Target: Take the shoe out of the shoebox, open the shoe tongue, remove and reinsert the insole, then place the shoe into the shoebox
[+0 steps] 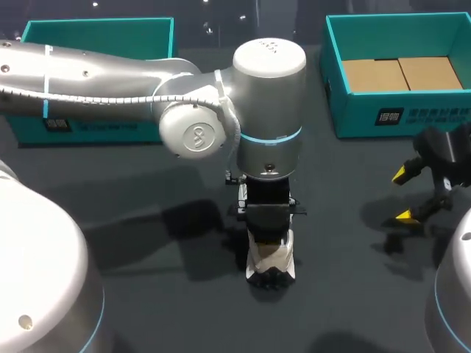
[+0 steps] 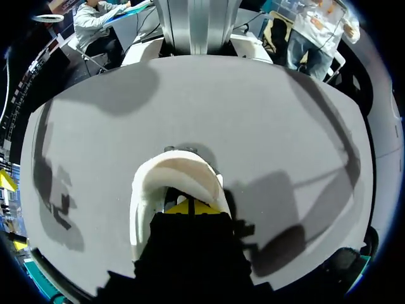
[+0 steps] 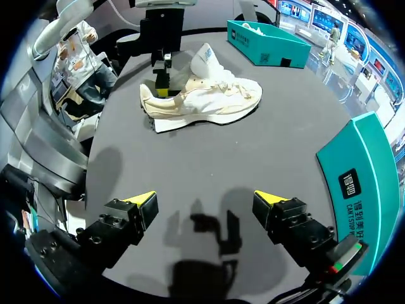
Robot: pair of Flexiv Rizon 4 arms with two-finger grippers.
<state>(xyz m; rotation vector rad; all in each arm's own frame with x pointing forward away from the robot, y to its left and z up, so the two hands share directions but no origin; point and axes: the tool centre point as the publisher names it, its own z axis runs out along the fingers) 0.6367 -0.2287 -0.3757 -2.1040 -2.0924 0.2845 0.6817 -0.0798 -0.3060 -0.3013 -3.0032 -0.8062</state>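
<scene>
1. Counter (image 1: 169, 309): dark and matte; the shoe (image 1: 271, 257), a cream-white sneaker, rests on its sole near the middle, outside both boxes; its tongue (image 3: 205, 57) stands raised.
2. Left end effector (image 2: 190, 206): carried by the left arm (image 1: 110, 73), which reaches in from the left as far as the middle; it points down into the heel end of the shoe, with the white heel collar curving round it; it is clenched.
3. Right end effector (image 1: 403, 195): at the right side of the counter, well apart from the shoe; it is released, its yellow-tipped fingers spread wide with only bare counter between them.
4. Right shoebox (image 1: 397, 114): teal and open-topped, at the far right, near the right end effector; brown cardboard (image 1: 401, 73) lines its bottom.
5. Left shoebox (image 1: 103, 40): teal and open-topped, at the far left; the left arm hides part of its front.
</scene>
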